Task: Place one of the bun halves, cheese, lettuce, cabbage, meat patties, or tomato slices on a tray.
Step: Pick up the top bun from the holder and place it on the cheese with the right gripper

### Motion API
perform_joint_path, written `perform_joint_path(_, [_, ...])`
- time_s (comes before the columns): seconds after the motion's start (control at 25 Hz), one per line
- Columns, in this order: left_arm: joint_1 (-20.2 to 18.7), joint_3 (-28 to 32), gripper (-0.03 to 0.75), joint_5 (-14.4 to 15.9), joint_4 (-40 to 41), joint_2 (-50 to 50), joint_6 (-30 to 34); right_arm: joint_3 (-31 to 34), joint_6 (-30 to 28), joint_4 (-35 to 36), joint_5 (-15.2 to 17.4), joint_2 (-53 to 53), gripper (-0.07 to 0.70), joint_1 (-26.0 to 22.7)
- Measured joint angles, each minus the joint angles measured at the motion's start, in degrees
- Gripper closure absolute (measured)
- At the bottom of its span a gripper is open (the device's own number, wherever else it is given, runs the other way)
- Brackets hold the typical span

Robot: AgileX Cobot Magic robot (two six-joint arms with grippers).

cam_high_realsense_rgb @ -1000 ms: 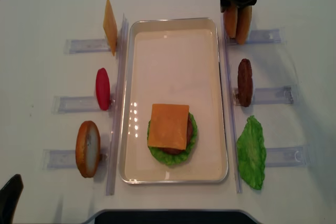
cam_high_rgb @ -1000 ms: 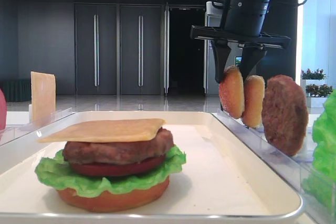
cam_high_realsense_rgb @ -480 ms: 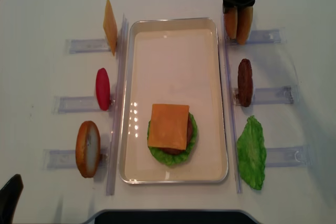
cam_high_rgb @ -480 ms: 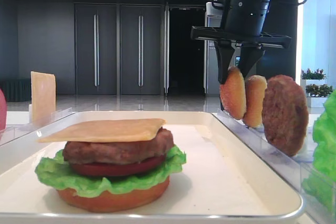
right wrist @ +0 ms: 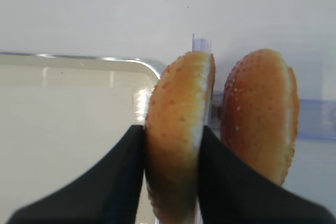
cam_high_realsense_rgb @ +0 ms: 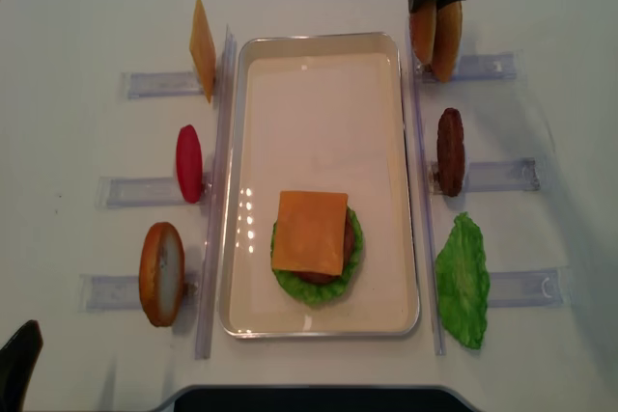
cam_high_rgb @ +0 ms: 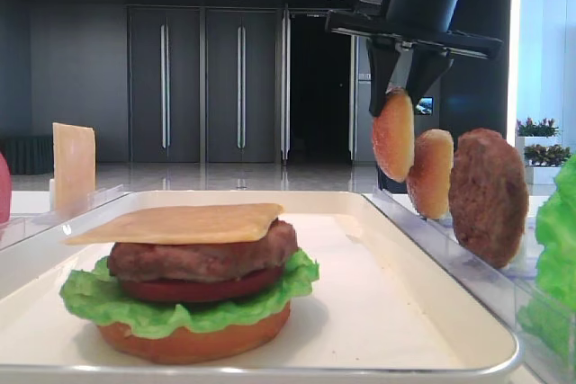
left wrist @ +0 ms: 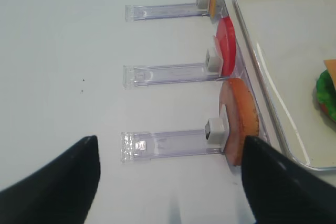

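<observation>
Right gripper clamped (pointing down); left gripper spread wide.

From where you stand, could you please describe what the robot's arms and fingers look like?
The right gripper is matte black: a cylindrical wrist over a flat crossbar, with tapering fingers and a black cable looping off the top. The left gripper shows only two black, blunt fingers. No markings are visible.

Between the black fingers of the right gripper, the lower part of the domed golden-brown sesame bun half runs past the wrist picture's bottom edge, while the left gripper's dark blurred fingers are cut off likewise.
</observation>
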Motion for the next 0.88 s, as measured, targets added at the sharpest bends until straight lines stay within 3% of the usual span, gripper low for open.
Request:
perform_joint_path(0.24, [0.0,0.0,0.073,0.0,0.0,0.0,0.0,0.0,0.0,3.1,3.16,-2.16,0.391,0.0])
perform_joint_path(0.6, [0.0,0.0,0.073,0.0,0.0,0.0,0.04,0.0,-2.41,6.95,11.79,-8.49,0.391,-0.05])
perform_joint_path(0.88, [0.0,0.0,0.073,0.0,0.0,0.0,0.04,0.0,-6.14,12.79,13.52,-14.32,0.391,0.77])
